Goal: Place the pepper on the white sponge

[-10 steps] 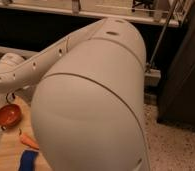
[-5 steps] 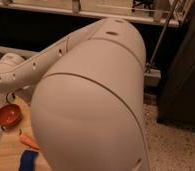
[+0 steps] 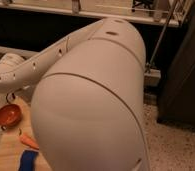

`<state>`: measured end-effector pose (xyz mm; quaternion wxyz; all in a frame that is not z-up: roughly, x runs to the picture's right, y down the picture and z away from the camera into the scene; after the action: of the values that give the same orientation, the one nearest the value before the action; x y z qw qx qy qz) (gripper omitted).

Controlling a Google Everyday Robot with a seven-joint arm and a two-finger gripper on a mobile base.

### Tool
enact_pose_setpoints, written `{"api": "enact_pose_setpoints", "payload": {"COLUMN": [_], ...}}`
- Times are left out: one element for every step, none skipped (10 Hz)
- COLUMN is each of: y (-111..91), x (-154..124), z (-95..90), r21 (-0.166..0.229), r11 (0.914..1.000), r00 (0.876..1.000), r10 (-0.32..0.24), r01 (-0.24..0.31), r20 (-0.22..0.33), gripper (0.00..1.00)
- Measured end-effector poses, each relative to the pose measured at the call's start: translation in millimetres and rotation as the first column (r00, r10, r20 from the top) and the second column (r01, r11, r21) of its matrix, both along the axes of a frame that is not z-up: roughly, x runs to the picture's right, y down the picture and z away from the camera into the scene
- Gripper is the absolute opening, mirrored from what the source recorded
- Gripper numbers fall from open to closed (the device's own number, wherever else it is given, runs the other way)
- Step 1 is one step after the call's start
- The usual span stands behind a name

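Filling most of the camera view, the big white rounded robot arm (image 3: 91,110) is stretching off toward the left edge. Its gripper (image 3: 11,96) is hidden behind the big arm housing, closed, with nothing visibly in its grasp. The slim orange pepper (image 3: 28,141) is lying on the pale wooden tabletop (image 3: 6,150), between the bowl and a bright blue pad (image 3: 27,161).

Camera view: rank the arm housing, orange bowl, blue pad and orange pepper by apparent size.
1. The arm housing, by far, though it is nearest the camera.
2. The orange bowl.
3. The blue pad and orange pepper: alike, both partly hidden.
The gripper is out of sight behind the arm housing.
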<state>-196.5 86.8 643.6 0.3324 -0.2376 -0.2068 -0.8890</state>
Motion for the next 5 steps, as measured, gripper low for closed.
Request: {"api": "enact_pose_setpoints", "payload": {"y": [0, -2, -7, -12, -20], "x": [0, -2, -9, -21, -30], "z": [0.0, 1.8, 4.8, 8.7, 13.8], "r21": [0.0, 0.012, 0.035, 0.067, 0.099], "r11": [1.0, 0.9999, 0.9993, 0.9977, 0.9949], "r00": [1.0, 1.0, 0.999, 0.995, 0.989], "r10": [-0.001, -0.01, -0.016, -0.016, 0.0], "r01": [0.001, 0.009, 0.015, 0.009, -0.015], "r20": [0.0, 0.011, 0.042, 0.095, 0.151], "gripper": [0.06, 0.06, 0.06, 0.06, 0.06]}}
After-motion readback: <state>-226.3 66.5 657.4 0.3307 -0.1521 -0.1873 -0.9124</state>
